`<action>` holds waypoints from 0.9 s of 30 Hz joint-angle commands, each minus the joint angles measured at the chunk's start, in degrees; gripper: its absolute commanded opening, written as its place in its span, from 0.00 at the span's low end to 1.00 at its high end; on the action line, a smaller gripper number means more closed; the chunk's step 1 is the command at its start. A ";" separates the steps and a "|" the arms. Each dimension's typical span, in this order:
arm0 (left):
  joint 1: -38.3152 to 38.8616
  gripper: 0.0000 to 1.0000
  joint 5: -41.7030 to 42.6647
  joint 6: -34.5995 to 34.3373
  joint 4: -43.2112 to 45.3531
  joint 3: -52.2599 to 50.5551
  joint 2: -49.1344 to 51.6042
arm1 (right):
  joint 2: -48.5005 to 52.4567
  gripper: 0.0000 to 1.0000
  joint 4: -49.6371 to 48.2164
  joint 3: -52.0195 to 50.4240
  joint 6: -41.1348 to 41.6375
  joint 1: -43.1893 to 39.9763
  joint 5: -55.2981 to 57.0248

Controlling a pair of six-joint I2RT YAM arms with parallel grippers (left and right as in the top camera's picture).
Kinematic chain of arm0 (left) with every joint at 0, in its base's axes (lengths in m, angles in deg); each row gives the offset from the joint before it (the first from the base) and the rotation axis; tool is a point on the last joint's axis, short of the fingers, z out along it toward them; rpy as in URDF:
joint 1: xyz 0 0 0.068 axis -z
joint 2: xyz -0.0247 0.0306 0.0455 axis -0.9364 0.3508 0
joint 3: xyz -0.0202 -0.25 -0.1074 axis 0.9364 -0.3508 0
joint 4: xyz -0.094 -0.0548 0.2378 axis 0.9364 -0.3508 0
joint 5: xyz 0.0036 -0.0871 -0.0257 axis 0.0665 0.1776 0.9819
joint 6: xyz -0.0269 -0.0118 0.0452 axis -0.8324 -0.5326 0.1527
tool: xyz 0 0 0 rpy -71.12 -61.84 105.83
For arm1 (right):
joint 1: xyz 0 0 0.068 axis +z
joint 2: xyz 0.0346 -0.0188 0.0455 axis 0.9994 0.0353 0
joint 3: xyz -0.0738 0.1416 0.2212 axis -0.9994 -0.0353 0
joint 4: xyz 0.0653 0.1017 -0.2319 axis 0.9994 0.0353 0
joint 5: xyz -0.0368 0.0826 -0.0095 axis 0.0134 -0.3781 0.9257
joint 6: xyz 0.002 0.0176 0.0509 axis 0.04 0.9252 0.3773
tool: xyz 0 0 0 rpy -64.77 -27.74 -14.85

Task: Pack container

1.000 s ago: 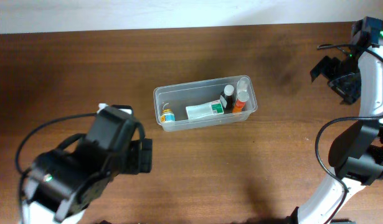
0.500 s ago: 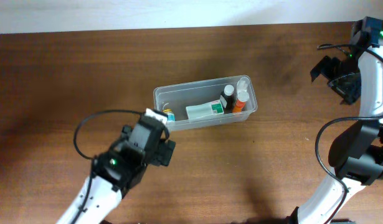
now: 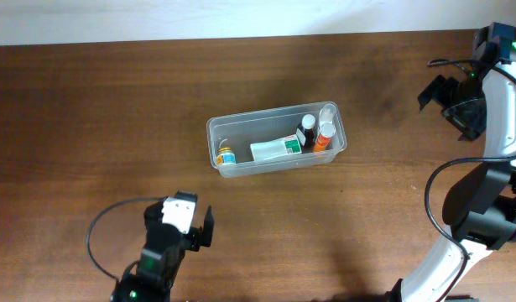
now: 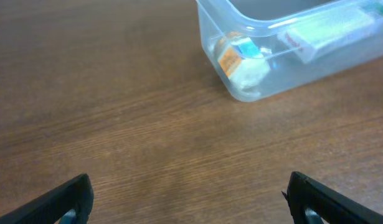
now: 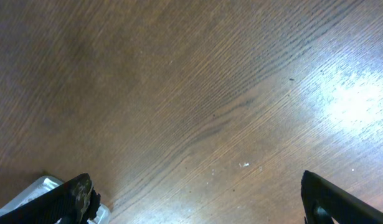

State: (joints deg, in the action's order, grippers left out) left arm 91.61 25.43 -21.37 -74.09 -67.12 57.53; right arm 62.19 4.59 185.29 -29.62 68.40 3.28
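container holds box, bottles; left gripper near bottom edge, well apart; right arm far right.

Dark brown wood-grain table filled the view; white wall strip ran along the table's far edge

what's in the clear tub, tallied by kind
bottles: 3 (small labelled bottle, dark bottle, orange bottle)
boxes: 1 (white and green box)
total: 4 in the container; a pale round shape in its far right corner may be another bottle, cannot tell
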 commanded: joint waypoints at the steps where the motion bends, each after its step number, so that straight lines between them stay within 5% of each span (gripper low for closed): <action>1: -2.43 0.99 2.21 0.83 1.66 -2.91 -5.60 | -0.66 0.98 0.00 0.02 0.52 0.04 0.72; 27: -13.55 0.99 9.90 0.66 -4.39 -3.78 -23.67 | -0.66 0.98 -0.02 0.02 0.52 0.04 0.72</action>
State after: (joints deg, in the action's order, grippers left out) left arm 78.98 33.65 -21.37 -78.29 -70.68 35.13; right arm 62.19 4.59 185.29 -29.57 68.40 3.28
